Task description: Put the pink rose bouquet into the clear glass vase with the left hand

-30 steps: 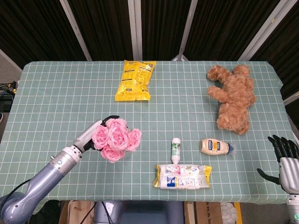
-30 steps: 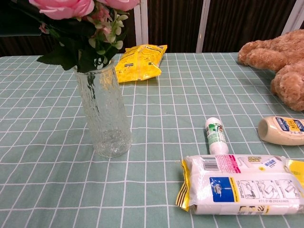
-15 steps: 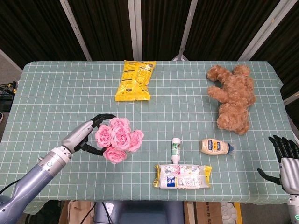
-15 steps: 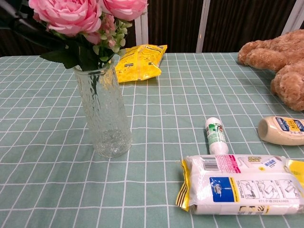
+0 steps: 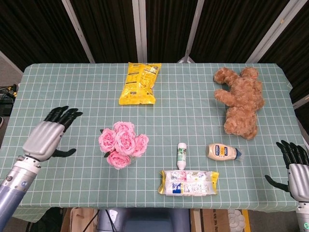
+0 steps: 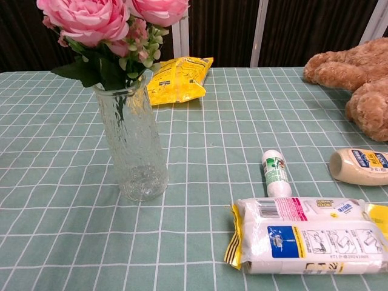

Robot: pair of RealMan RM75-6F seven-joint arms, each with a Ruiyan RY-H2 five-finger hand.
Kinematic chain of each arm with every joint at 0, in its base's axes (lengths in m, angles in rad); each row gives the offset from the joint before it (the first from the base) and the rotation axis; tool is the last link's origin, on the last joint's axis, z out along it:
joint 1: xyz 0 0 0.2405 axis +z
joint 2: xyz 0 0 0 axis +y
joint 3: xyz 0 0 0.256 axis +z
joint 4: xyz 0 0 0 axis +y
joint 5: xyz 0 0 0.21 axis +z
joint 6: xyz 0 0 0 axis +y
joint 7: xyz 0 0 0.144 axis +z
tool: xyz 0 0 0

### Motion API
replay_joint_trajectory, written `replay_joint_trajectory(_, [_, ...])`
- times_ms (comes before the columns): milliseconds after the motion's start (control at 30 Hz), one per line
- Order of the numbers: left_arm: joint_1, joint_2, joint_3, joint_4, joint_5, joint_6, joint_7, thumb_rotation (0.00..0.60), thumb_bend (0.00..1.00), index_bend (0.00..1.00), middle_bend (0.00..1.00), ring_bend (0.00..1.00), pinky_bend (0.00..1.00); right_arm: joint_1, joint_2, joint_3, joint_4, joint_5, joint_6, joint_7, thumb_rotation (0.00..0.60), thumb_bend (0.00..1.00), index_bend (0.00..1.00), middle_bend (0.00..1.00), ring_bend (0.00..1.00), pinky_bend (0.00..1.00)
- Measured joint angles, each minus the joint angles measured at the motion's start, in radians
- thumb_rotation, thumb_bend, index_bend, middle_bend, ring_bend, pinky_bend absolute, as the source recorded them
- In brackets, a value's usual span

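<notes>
The pink rose bouquet [image 5: 122, 144] stands upright in the clear glass vase [image 6: 132, 145], with blooms and green leaves [image 6: 109, 27] spilling over its rim. From the head view the flowers hide the vase. My left hand [image 5: 48, 136] hangs well to the left of the bouquet, fingers spread, holding nothing. My right hand [image 5: 295, 162] rests at the table's front right corner, fingers apart and empty. Neither hand shows in the chest view.
A yellow snack bag [image 5: 139, 83] lies at the back centre and a brown teddy bear [image 5: 240, 100] at the back right. A small white bottle [image 5: 181, 155], a mayonnaise bottle [image 5: 223, 152] and a packet of wipes [image 5: 189, 182] lie front right of the vase.
My left hand has let go of the bouquet and pulled away to the left, opening its fingers. The bouquet stays seated in the vase. The right hand has not moved.
</notes>
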Motion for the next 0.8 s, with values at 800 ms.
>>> replay_joint_trajectory(800, [0.413, -0.430, 0.221, 0.615, 0.489, 0.440, -0.334, 0.600, 0.22, 0.20, 0.12, 0.00, 0.04, 0.001, -0.005, -0.008, 0.005, -0.026, 0.009, -0.029, 0.600, 0.17, 0.12, 0.11, 0.01, 0.00])
